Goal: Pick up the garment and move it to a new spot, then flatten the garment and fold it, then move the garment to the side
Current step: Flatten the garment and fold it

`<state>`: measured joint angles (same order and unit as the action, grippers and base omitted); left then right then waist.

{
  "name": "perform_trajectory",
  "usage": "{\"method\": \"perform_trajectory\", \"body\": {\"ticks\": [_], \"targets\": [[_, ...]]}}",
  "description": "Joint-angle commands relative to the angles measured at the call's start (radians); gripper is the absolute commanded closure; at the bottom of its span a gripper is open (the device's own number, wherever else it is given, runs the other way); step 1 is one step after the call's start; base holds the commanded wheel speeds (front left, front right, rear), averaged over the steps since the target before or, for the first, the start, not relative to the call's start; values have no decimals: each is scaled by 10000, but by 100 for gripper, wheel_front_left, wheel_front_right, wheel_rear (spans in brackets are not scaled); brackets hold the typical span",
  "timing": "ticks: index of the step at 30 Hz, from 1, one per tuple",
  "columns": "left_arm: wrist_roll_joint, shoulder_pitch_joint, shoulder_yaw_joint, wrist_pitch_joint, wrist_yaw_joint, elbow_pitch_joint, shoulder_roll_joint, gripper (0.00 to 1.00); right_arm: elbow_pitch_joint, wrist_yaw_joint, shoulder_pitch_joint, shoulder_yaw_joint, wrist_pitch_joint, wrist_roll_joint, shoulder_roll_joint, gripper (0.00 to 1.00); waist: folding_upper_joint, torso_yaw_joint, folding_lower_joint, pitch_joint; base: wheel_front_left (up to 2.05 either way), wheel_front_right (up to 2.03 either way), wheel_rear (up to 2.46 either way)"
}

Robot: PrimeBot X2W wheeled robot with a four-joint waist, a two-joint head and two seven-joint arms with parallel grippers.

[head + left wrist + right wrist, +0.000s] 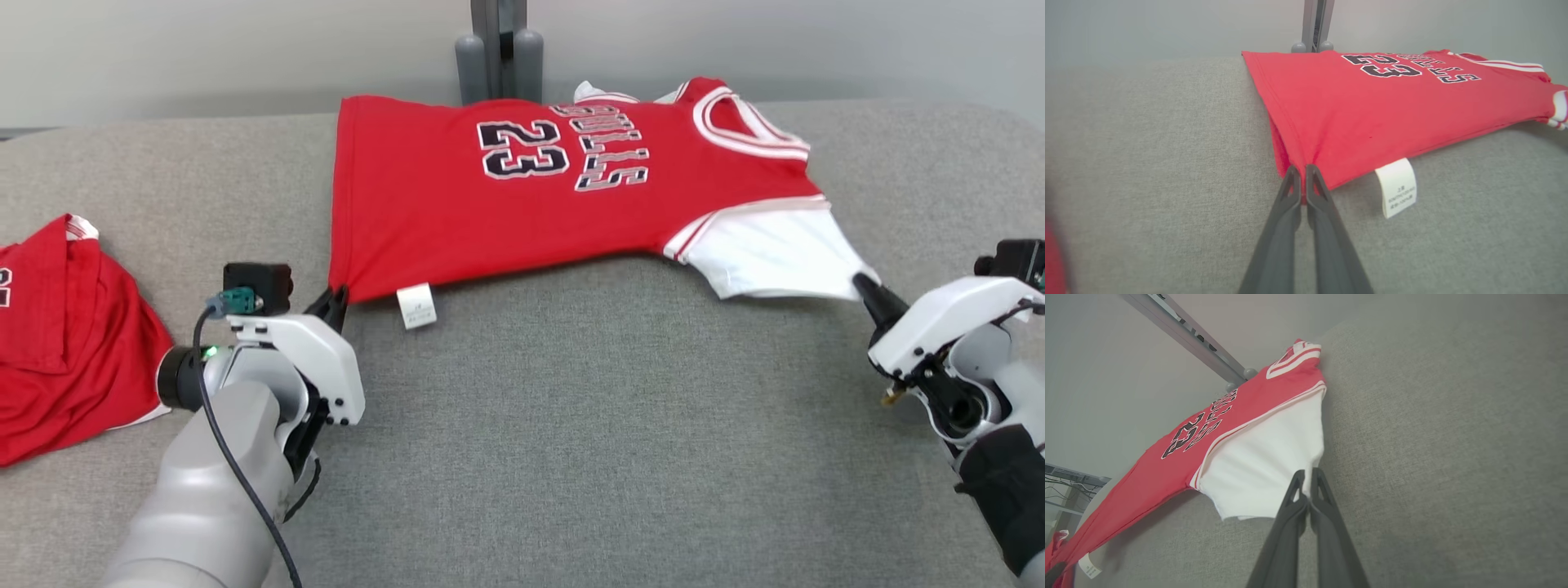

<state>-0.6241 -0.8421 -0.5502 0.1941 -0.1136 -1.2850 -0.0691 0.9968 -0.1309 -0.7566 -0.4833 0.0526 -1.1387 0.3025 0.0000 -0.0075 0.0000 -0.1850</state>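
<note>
Where the red jersey (457,204) ends at its near hem corner, we pinch the cloth with our left gripper (336,304), fingers pressed together on it. Our right gripper (865,287) is clamped the same way on the tip of the white sleeve (767,253). Between the two, the jersey lies stretched sideways across the far middle of the grey padded surface (571,408), its near edge taut. The hem is at left with a white label (416,306) hanging out, then come the number 23, the lettering and the striped collar.
</note>
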Motion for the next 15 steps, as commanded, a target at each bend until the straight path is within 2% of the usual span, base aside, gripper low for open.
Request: {"method": "perform_trajectory", "body": {"ticks": [1, 8, 15], "targets": [[59, 182, -55, -26, -12, -56, -175, 100, -10, 2, 229, -33, 146, -90, 192, 100, 0, 41, 0, 151, 0, 0, 0], [263, 869, -542, -373, -112, -66, -304, 100, -329, 2, 1035, -410, 1333, -617, 486, 100, 0, 143, 0, 784, 0, 0, 0], [215, 1532, -911, -549, -167, -67, -313, 100, -825, 0, 2037, -272, 1841, -1370, 590, 100, 0, 317, 0, 1397, 0, 0, 0]]}}
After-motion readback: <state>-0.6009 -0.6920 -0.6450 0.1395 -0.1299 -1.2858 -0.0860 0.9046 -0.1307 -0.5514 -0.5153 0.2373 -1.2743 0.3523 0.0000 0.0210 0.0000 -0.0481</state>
